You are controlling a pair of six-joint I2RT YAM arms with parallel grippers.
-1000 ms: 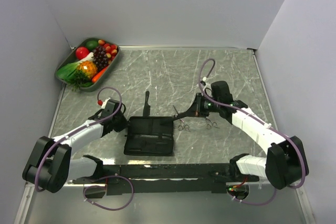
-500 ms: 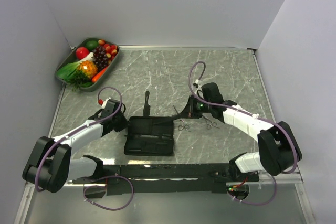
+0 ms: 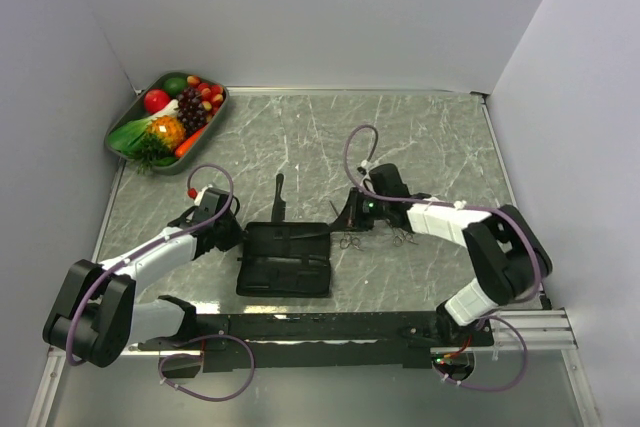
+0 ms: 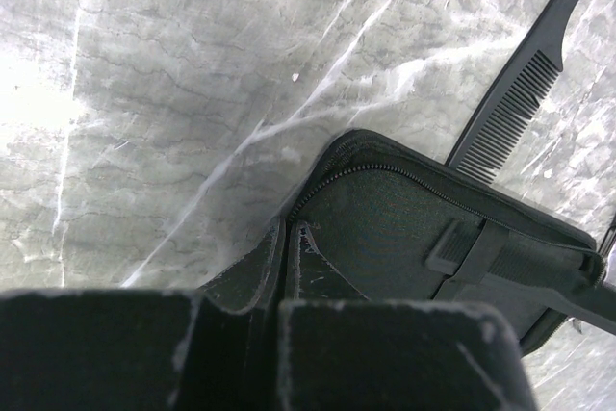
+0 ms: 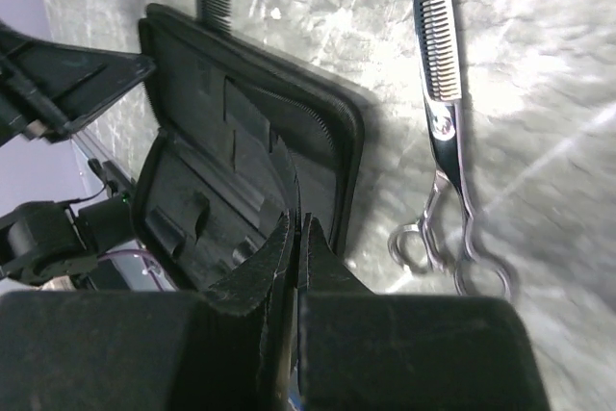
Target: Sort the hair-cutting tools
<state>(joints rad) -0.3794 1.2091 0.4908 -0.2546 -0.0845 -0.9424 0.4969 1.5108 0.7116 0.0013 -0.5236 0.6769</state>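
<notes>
Stowing now: by my reading, the step in hand is placing the black bar (image 3: 322, 230) in the open pouch (image 3: 285, 272), centre of the top view.
Right gripper (image 5: 295, 230): closed, seemingly pinching that bar edge-on, with its tips over the pouch's right rim.
Left gripper (image 4: 287, 236): closed, nothing clearly between its fingers. The tips rest against the pouch's zip edge, lower middle of its wrist view, probably steadying it.
Tail comb (image 4: 510, 108): on the table (image 3: 430, 137), just above the pouch.
Toothed scissors (image 5: 445, 113): flat, just right of the pouch.
Second scissors (image 3: 403, 238): further right, apart.
Next move: push the bar further under its strap, then release, without letting the pouch shift.
</notes>
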